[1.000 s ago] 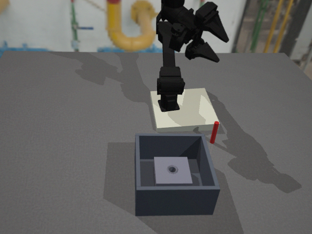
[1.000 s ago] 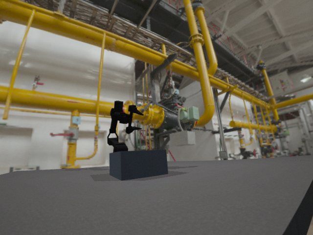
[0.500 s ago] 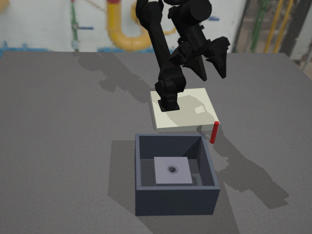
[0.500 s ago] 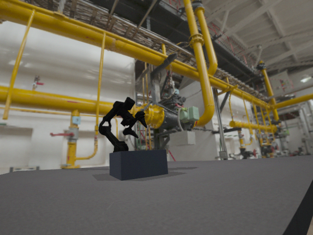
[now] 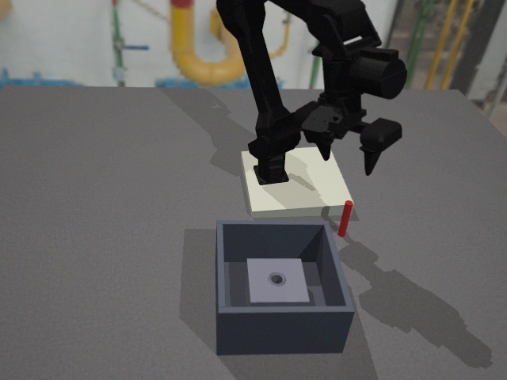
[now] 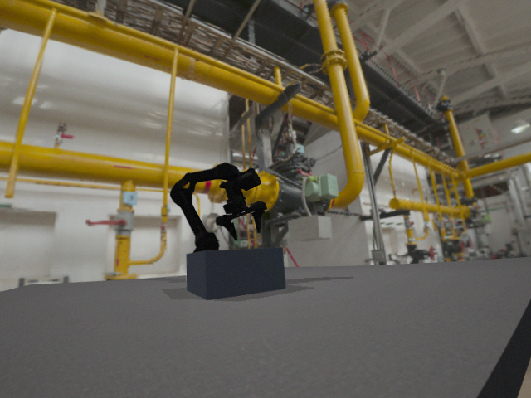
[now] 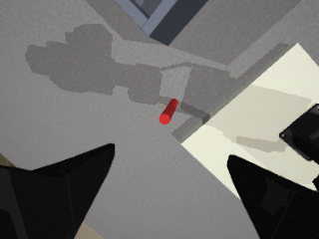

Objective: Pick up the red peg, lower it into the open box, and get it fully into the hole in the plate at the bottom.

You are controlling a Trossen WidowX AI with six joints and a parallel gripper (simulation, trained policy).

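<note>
The big gray table [image 5: 102, 245] [image 6: 299, 342] [image 7: 135, 174] is flat. A dark blue box [image 5: 282, 333] [image 6: 244, 274] [image 7: 174, 22] sits right on it, with its top open. A pale, flat block [image 5: 303, 200] [image 7: 279, 85] lies near the box. A thin red peg [image 5: 344, 218] [image 7: 169, 112] stands up on the table, just beside the box and close to a corner of the pale block. Dark shadows lie across the gray top.

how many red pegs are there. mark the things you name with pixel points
1: the peg [image 5: 344, 218] [image 7: 168, 112] stands on the table [image 5: 102, 245] [image 6: 343, 334] [image 7: 135, 149], beside the box [image 5: 282, 333] [image 6: 246, 272] [image 7: 171, 25]. The exterior view may hide others behind the box.
</note>
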